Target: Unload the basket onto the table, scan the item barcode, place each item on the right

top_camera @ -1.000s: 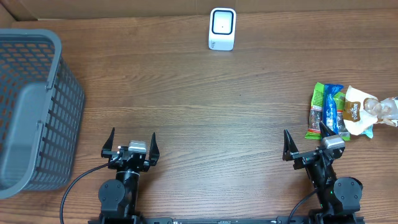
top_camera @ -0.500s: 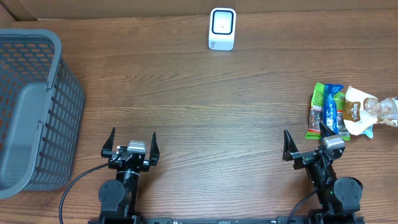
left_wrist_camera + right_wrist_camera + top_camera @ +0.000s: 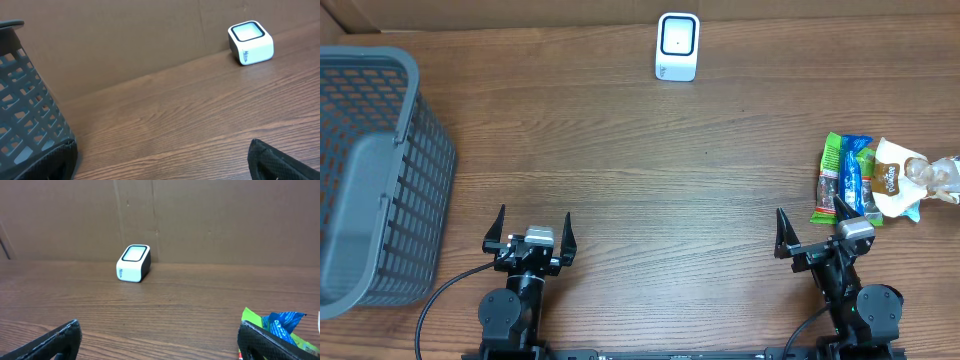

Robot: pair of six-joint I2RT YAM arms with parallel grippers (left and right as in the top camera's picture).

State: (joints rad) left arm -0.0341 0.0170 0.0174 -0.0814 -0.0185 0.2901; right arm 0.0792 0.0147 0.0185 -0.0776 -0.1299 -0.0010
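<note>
Packets [image 3: 850,178] just beside right hand [image 3: 811,228] | right hand spread, empty | left hand [image 3: 534,228] spread, empty

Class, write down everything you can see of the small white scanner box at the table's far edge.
The small white rounded scanner box, plastic by its look, has a dark frame around a pale glossy window on its upward face, one dark side, and small print on a white side. It stands upright and alone on the far middle of the wooden table, just before the brown cardboard wall. Only the table clearly touches it; contact with the wall cannot be told.
</note>
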